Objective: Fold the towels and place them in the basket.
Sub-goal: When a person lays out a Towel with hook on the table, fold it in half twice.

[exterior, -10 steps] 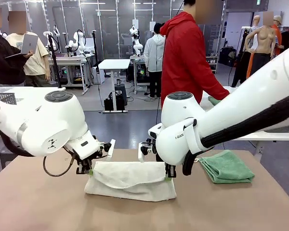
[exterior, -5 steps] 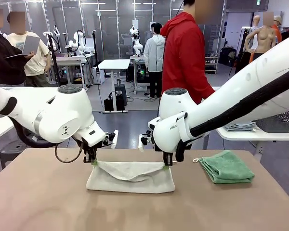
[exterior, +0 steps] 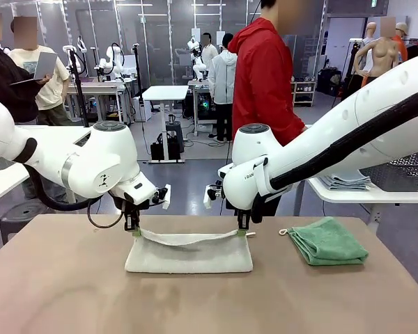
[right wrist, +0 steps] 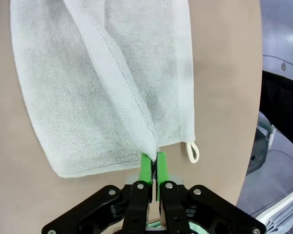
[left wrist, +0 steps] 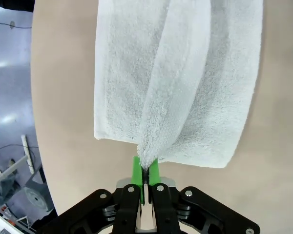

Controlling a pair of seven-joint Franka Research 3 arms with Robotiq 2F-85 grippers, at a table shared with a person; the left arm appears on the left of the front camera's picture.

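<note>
Table point(exterior: 49, 292): the tan surface nearest us, which carries both towels.
Off-white towel point(exterior: 188, 257): this lies mid-table with its lower layer flat. One long edge is lifted just above the far side and stretched between the two grippers.
Left gripper point(exterior: 134, 230): its jaws are pinched narrow on one end of the raised edge. In its wrist view the green pads point(left wrist: 136, 168) meet on the cloth point(left wrist: 185, 73).
Right gripper point(exterior: 242, 229): it is clamped in the same way on the other end. Its wrist view shows the cloth point(right wrist: 102, 87) rising from the closed gripper point(right wrist: 154, 163), with the cord loop point(right wrist: 193, 151) just beside.
Step in hand: we judge this to be the lengthwise fold of the off-white towel, with the upper layer drawn across but not yet laid down.
Next move: we expect both arms to lower together and keep the edge taut. The edge should be set square on the layer beneath before the jaws let go.
Green towel point(exterior: 327, 241): it sits folded on the table to the robot's right, well apart from the off-white one and not yet in the basket.
Basket point(exterior: 412, 172): we take the dark mesh on the side table beyond the right arm to be this. It is partly hidden.
Person point(exterior: 265, 83): stands at the far side in a red top, with the hands not at the towels.
</note>
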